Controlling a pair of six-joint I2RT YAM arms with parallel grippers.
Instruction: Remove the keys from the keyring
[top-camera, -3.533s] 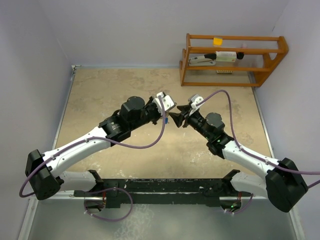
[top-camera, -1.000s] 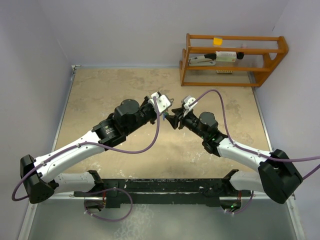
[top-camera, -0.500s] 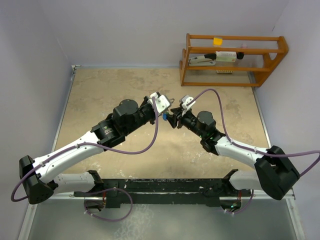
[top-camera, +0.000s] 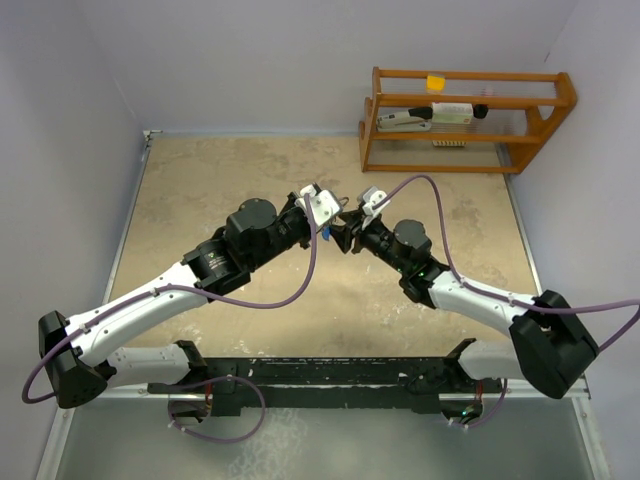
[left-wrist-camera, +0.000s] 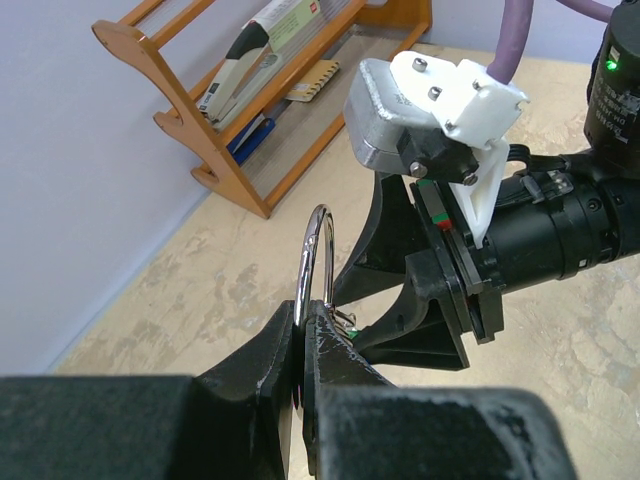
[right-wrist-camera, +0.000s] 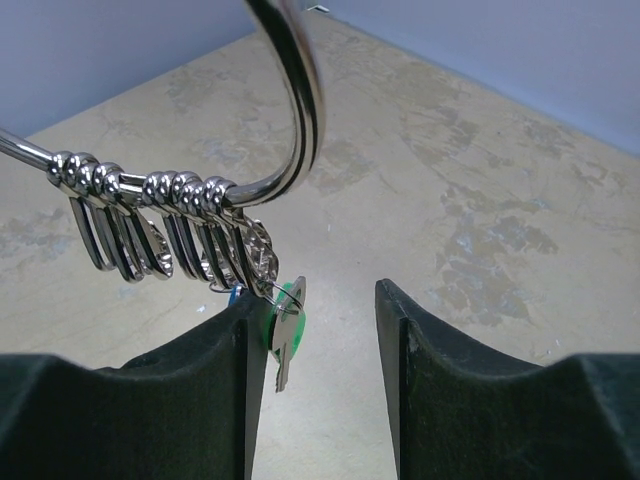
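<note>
My left gripper (left-wrist-camera: 303, 315) is shut on the silver keyring (left-wrist-camera: 315, 260) and holds it upright above the table; it also shows in the top view (top-camera: 322, 213). The keyring (right-wrist-camera: 300, 90) carries a row of silver clips (right-wrist-camera: 150, 225). A green-headed key (right-wrist-camera: 285, 325) hangs from them, and a bit of a blue key (right-wrist-camera: 235, 293) shows behind it. My right gripper (right-wrist-camera: 315, 300) is open, and the green key hangs just inside its left finger (right-wrist-camera: 215, 380). In the top view the right gripper (top-camera: 347, 232) faces the left one, almost touching. The plain keys are hidden.
A wooden rack (top-camera: 465, 120) with a stapler and small items stands at the back right against the wall. Purple cables loop over both arms. Walls close off the tabletop (top-camera: 200, 190) at the left, back and right.
The right arm has shifted a little left and the grippers have closed in on each other. The right gripper has moved up to the hanging keys. The left gripper still holds the ring.
</note>
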